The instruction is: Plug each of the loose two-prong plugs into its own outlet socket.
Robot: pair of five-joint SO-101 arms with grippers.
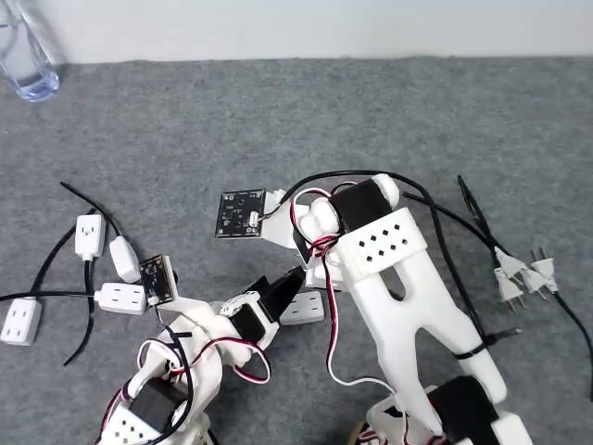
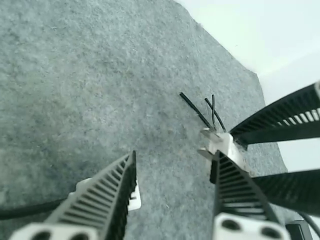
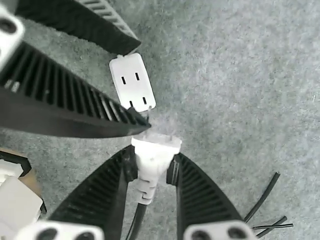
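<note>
No plug in these views is clearly seated, so most of the task appears to lie ahead. The step in hand looks like the first insertion. The right gripper (image 3: 152,156) is clamped on a white two-prong plug (image 3: 150,162), whose front end points at a white outlet socket (image 3: 132,82) lying on the grey table (image 1: 278,120) near the front edge, between the two arms. The plug's front end is well above the socket, and the slots on the socket's face are bare, so it is not in.

The left gripper (image 2: 175,160) has its claw apart, held above the table with nothing between its fingers.

Toward the right edge, three loose plugs lie together on their black cords, untouched. Near the left edge are three more sockets (image 1: 90,235), (image 1: 121,297), (image 1: 20,322). A rounded white piece (image 1: 123,258) sits between two of them; whether it is a seated plug I cannot tell.
</note>
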